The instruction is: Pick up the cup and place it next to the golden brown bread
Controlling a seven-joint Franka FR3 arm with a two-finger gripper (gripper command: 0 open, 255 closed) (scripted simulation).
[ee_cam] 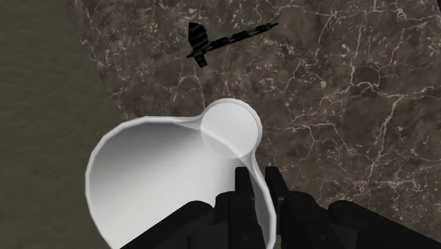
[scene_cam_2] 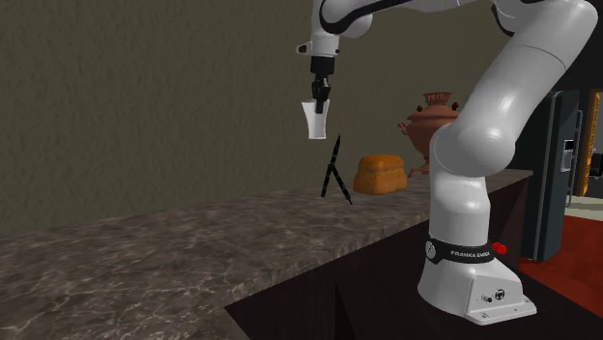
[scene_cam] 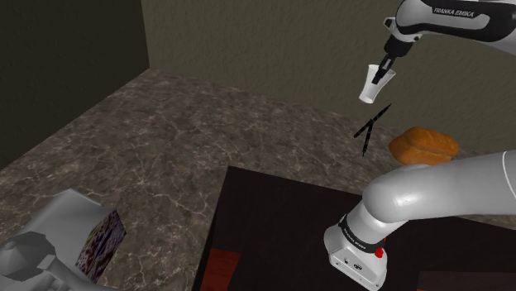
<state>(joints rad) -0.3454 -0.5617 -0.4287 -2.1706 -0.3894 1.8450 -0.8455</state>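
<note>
A white cup (scene_cam: 369, 85) hangs in the air above the marble counter (scene_cam: 207, 124), its mouth up and slightly tilted. My gripper (scene_cam: 381, 74) is shut on its rim from above. In the wrist view my gripper (ee_cam: 258, 185) pinches the cup (ee_cam: 162, 177) wall, one finger inside and one outside. The golden brown bread (scene_cam: 424, 145) lies on the counter, below the cup and toward the shoulder view's right. In the second exterior view the cup (scene_cam_2: 314, 120) hangs under the gripper (scene_cam_2: 320, 99), up and left of the bread (scene_cam_2: 380, 175).
A black scissor-like tool (scene_cam: 371, 127) stands on the counter between cup and bread, also seen as the tool (ee_cam: 225, 40). A copper urn (scene_cam_2: 431, 117) stands behind the bread. A grey object with a patterned box (scene_cam: 101, 241) sits at the shoulder view's lower left. The dark stand (scene_cam: 273, 231) borders the counter.
</note>
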